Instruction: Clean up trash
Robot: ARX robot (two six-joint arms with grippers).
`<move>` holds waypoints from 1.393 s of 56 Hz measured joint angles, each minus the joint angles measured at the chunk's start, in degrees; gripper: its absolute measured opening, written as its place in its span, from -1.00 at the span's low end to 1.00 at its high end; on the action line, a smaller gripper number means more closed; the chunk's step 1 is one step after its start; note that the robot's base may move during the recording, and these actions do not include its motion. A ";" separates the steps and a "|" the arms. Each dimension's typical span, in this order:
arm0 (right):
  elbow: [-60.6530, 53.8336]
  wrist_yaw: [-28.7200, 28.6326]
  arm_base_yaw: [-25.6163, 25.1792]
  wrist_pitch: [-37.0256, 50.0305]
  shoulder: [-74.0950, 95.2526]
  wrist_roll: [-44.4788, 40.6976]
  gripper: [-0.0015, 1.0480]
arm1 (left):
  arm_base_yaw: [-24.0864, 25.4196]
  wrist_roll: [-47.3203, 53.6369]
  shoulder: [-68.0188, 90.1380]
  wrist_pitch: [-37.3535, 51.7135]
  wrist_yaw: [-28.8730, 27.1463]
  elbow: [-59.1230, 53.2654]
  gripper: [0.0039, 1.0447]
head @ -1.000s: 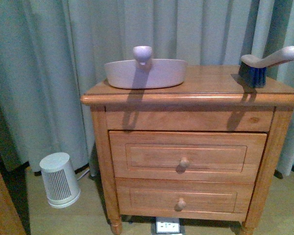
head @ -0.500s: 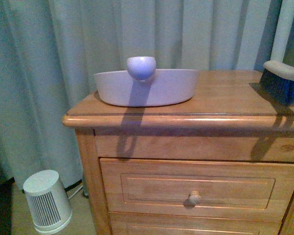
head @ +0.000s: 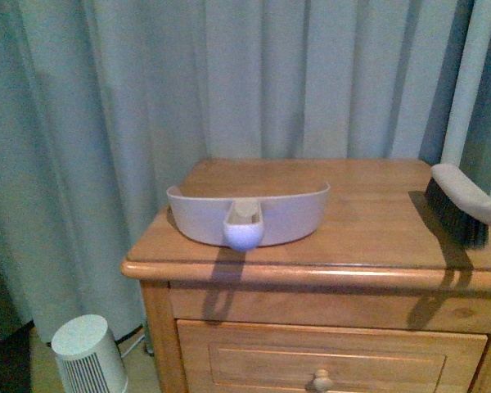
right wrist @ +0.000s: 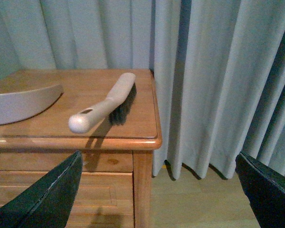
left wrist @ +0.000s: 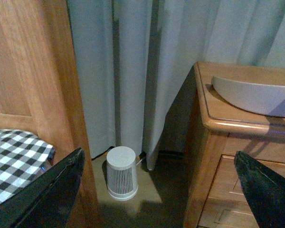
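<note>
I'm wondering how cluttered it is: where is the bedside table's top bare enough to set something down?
Bare wood lies between the dustpan and the brush, and behind the dustpan toward the curtain. The dustpan crowds the front edge.

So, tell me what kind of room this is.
Probably a bedroom: a wooden nightstand with drawers stands before floor-length curtains, and checked fabric, likely bedding, shows nearby.

Dim, bluish-lit room backed by pale pleated curtains [head: 254, 82] falling to a tan floor [left wrist: 152, 206], with a honey-coloured wooden nightstand [head: 393, 352] of knobbed drawers before them, shadows down the front below its worktop [head: 376, 233], a small white slatted canister [head: 88, 354] on the floor near its left side, a tall wooden panel [left wrist: 33, 71] beyond.
</note>
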 joint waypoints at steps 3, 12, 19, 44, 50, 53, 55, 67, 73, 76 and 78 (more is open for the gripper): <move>0.00 0.00 0.00 0.00 0.00 0.00 0.86 | 0.31 -0.52 0.28 -0.42 1.27 0.07 0.86; 0.00 0.00 0.00 0.00 0.00 0.02 0.86 | 0.33 -2.19 19.15 4.24 11.41 7.08 0.86; 0.00 -0.04 0.00 0.00 0.00 0.00 0.86 | -5.49 4.96 38.88 4.11 7.37 21.09 0.86; 0.00 -0.02 0.00 0.00 0.00 0.00 0.86 | -25.79 3.82 87.95 -15.26 -10.27 72.96 0.86; 0.00 -0.02 0.00 0.00 0.00 0.00 0.86 | -29.44 0.39 94.27 -18.34 -12.39 79.28 0.86; 0.00 -0.02 0.00 0.00 0.00 0.00 0.86 | -31.23 -0.79 97.15 -19.98 -13.46 81.59 0.86; 0.00 -0.02 0.00 0.00 0.00 0.00 0.86 | -31.95 -1.18 98.25 -20.57 -14.16 82.20 0.86; 0.00 -0.02 0.00 0.00 0.00 0.00 0.86 | -33.81 -5.31 103.27 -24.35 -18.78 83.25 0.86; 0.00 -0.02 0.00 0.00 0.00 0.00 0.86 | -34.82 -6.60 104.45 -24.57 -18.75 83.84 0.86; 0.00 0.00 0.00 0.00 0.00 0.00 0.86 | -35.45 -6.99 105.22 -24.81 -19.26 84.50 0.86; 0.00 -0.02 0.00 0.00 0.00 0.00 0.86 | -35.65 -7.26 105.61 -24.83 -19.54 84.52 0.86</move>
